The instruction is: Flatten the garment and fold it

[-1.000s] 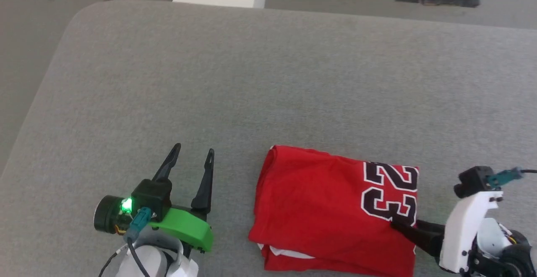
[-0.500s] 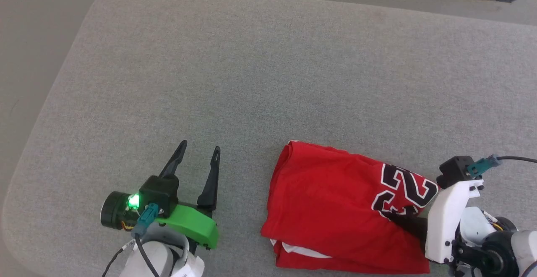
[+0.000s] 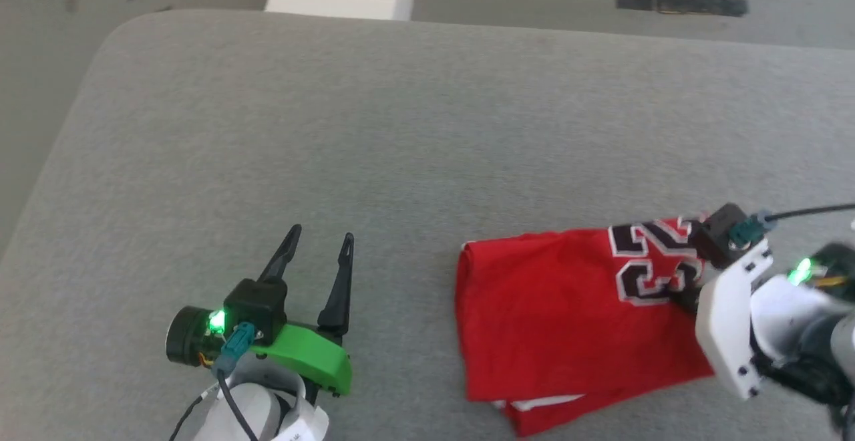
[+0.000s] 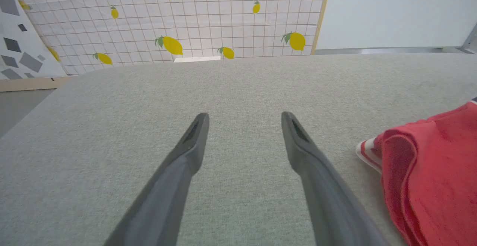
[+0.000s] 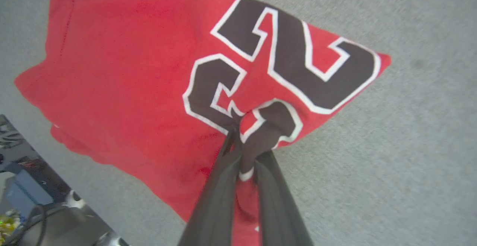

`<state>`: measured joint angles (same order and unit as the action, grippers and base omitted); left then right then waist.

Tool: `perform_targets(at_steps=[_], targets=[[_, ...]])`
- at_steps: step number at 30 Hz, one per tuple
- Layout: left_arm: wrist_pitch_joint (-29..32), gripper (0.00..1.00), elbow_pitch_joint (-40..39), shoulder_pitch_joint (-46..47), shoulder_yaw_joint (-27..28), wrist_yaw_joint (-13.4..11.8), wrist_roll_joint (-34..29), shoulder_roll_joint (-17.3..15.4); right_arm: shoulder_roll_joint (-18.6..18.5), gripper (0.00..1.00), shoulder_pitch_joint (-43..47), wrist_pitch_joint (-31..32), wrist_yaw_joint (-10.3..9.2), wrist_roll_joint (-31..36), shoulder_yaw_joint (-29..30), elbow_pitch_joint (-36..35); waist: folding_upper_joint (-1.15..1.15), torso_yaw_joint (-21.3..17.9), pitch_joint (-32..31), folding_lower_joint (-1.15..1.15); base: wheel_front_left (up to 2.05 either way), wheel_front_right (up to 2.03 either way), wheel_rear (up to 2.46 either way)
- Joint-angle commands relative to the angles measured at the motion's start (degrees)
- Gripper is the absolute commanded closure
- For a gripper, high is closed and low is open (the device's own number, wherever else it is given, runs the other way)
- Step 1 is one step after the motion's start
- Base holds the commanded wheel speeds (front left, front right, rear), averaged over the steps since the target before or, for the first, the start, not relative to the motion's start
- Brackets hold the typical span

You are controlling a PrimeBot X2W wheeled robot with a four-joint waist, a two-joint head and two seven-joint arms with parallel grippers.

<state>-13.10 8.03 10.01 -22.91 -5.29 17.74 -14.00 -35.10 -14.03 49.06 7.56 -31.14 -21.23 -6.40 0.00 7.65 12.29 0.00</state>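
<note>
Toward four o'clock on the grey padded table [image 3: 401, 127], as seen from the head view, the red jersey [image 3: 574, 314] is laid in a compact stack of layers. Its folded edge faces nine o'clock and the "23" print [image 3: 658, 260] sits at its three o'clock end. The right gripper [image 5: 244, 147] is clamped on a bunch of fabric at the print, and the cloth is puckered between the two dark fingers. The left gripper [image 3: 320, 232] is held with its jaws wide apart above bare table at about seven o'clock, well apart from the jersey, with nothing grasped. In its wrist view the layered edge and a strip of striped trim [image 4: 367, 153] are seen at three o'clock.

The step in hand is judged to be a drag or lift of the pinched end, so that the stack is straightened or carried over. For this to be done well, the pull should be made low and slow, along the table rather than upward, so that the lower layers are not peeled from the top one. Since only the upper cloth may be caught, the grip should be checked before any long travel. The nine o'clock edge could be pinned by the left gripper, so that sliding of the whole stack is prevented and creases are drawn out evenly.
</note>
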Motion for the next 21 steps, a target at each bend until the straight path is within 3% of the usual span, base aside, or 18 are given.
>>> perform_targets(at_steps=[1, 3, 4, 6, 13, 21], targets=[[0.13, 0.00, -0.52, 0.89, 0.20, -0.19, 0.68, 0.30, -2.91, 1.00, -3.20, -0.91, -0.08, 1.03, -2.78, -0.84, 0.00, -5.68, 0.66, 0.00, 0.00, 0.00, 0.00], [0.03, 0.00, -1.44, 0.68, 0.64, -0.52, 0.97, 0.17, -7.63, 1.00, -7.88, -2.09, -0.08, 2.17, -7.76, -1.27, 0.00, -9.21, 2.09, 0.00, 0.00, 0.00, 0.00], [0.08, 0.00, -3.25, 0.59, 0.75, -0.40, 1.00, -0.52, -13.39, 1.00, -15.59, -4.89, -0.08, 3.87, -14.23, -0.30, 0.00, -14.11, 4.50, 0.00, 0.00, 0.00, 0.00], [0.27, 0.00, -4.52, 0.72, 0.86, -0.34, 0.95, -1.07, -16.16, 1.00, -19.76, -6.96, -0.08, 4.55, -17.44, 1.02, 0.00, -16.75, 6.21, 0.00, 0.00, 0.00, 0.00], [1.78, 0.00, -9.78, 2.29, 1.37, -0.65, 0.22, -2.96, -23.93, 1.00, -28.07, -14.13, -0.08, 5.25, -23.53, 9.03, 0.00, -22.58, 12.30, 0.00, 0.00, 0.00, 0.00], [4.49, 0.00, -15.26, 4.86, 0.97, -0.65, -1.11, -4.64, -27.86, 1.00, -29.56, -25.39, -0.08, 7.26, -21.87, 23.94, 0.00, -22.93, 18.00, 0.00, 0.00, 0.00, 0.00]])
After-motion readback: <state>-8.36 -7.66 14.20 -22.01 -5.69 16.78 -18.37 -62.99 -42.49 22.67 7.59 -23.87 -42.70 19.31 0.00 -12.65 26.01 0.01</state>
